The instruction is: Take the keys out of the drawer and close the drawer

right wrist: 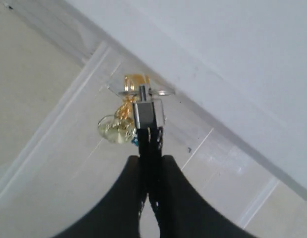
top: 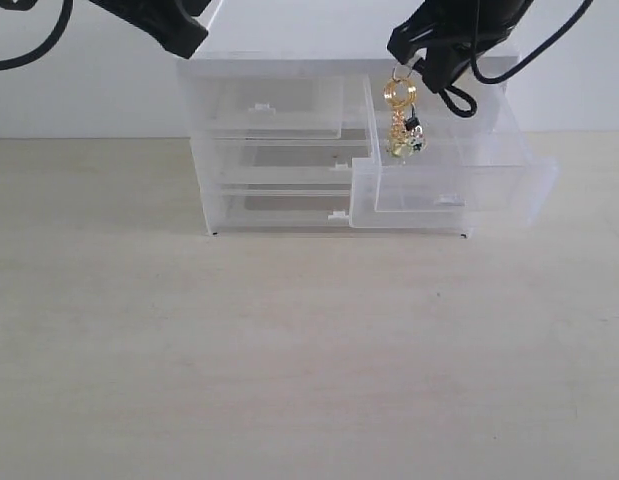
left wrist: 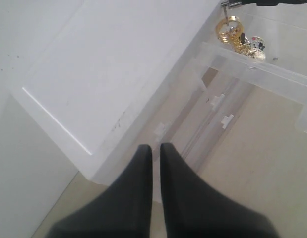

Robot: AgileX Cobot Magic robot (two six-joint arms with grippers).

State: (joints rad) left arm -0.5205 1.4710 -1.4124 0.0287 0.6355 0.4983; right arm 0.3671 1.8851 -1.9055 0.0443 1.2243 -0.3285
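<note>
The keys [top: 401,120], gold rings and pale keys on a small silver ring, hang in the air above the open drawer [top: 454,185], the right-hand one of the unit's top pair. My right gripper [top: 417,62] is shut on their silver ring. In the right wrist view the silver ring is pinched between the fingers of the right gripper [right wrist: 151,157], and the keys [right wrist: 124,116] dangle over the drawer's floor [right wrist: 59,168]. My left gripper [top: 192,42] hovers above the unit's top left corner; the left gripper [left wrist: 155,147] is shut and holds nothing. From there the keys [left wrist: 238,39] show above the drawer's rim [left wrist: 272,74].
The translucent drawer unit [top: 279,150] stands at the back of a pale wooden table [top: 289,350] against a white wall. Its left top drawer [top: 274,105] and two full-width drawers [top: 279,205] are pushed in. The pulled-out drawer juts forward on the right.
</note>
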